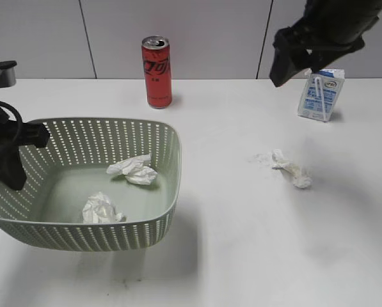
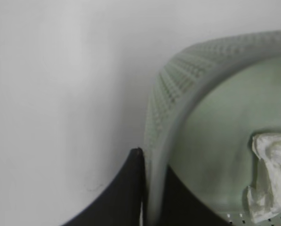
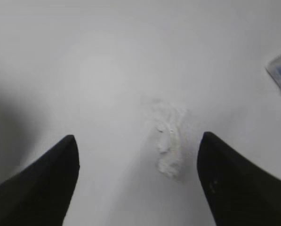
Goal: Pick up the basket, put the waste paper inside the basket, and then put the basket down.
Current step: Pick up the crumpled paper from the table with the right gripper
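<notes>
Basket [image 1: 159,185] rim pinched by left gripper [image 2: 147,188]; right gripper [image 3: 138,155] raised, spread wide over waste paper [image 3: 168,141].

Basket [image 1: 91,236] at left, two paper wads [image 1: 134,170] inside; third wad [image 1: 288,167] lies right; can [image 1: 156,62] behind, carton [image 1: 320,94] far right

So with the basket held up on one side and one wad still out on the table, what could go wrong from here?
The left gripper pinches only the basket rim at one end, so the tilted basket could slip or swing, and the two wads inside might slide out. The right gripper hangs open above the last wad, which looks thin and flattened, so the fingers may close on little paper or scrape the table.
</notes>
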You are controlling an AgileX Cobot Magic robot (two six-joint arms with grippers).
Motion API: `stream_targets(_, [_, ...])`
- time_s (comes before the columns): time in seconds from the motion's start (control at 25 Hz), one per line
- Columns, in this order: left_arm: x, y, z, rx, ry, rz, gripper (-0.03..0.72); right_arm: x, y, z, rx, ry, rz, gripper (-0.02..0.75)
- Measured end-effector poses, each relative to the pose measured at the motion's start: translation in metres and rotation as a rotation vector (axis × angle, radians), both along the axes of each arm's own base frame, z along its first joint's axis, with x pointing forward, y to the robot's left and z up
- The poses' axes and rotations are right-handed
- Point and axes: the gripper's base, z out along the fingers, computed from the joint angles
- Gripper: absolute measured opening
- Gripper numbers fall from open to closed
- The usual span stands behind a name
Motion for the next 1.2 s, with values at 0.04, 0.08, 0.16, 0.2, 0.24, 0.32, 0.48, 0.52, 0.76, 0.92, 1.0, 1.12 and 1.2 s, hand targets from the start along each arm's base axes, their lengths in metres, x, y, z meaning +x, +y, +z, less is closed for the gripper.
stream_targets(0.04, [0.0,0.0,0.0,0.0,0.0,0.0,0.006,0.007,-0.008,-0.008,-0.013,0.019,-0.027,0.589])
stream_targets(0.08, [0.0,0.0,0.0,0.0,0.0,0.0,0.006,0.014,-0.016,-0.016,-0.022,0.039,-0.051,0.589])
stream_targets(0.16, [0.0,0.0,0.0,0.0,0.0,0.0,0.006,0.025,-0.024,-0.036,-0.042,0.092,-0.077,0.589])
stream_targets(0.2, [0.0,0.0,0.0,0.0,0.0,0.0,0.006,0.028,-0.024,-0.046,-0.051,0.115,-0.082,0.587])
stream_targets(0.24, [0.0,0.0,0.0,0.0,-0.001,0.0,0.006,0.033,-0.024,-0.059,-0.061,0.145,-0.083,0.587])
stream_targets(0.32, [0.0,0.0,0.0,-0.001,-0.005,0.001,0.006,0.039,-0.022,-0.086,-0.085,0.211,-0.083,0.587])
stream_targets(0.48, [0.001,0.0,0.0,-0.005,-0.013,0.003,0.006,0.046,-0.02,-0.134,-0.129,0.33,-0.08,0.587])
stream_targets(0.52, [0.001,0.0,0.0,-0.006,-0.014,0.003,0.006,0.046,-0.02,-0.144,-0.139,0.358,-0.08,0.587])
stream_targets(0.76, [0.002,-0.001,0.0,-0.007,-0.017,0.004,0.006,0.046,-0.02,-0.181,-0.184,0.457,-0.075,0.587])
stream_targets(0.92, [0.002,-0.001,0.0,-0.008,-0.019,0.004,0.006,0.046,-0.022,-0.193,-0.209,0.487,-0.073,0.587])
stream_targets(1.0, [0.002,-0.001,0.0,-0.008,-0.019,0.004,0.006,0.046,-0.022,-0.195,-0.213,0.496,-0.075,0.587])
stream_targets(1.12, [0.002,-0.001,0.0,-0.008,-0.02,0.005,0.006,0.046,-0.022,-0.195,-0.216,0.501,-0.075,0.587])
stream_targets(1.2, [0.002,-0.001,0.0,-0.008,-0.02,0.005,0.006,0.047,-0.022,-0.194,-0.227,0.512,-0.071,0.587])
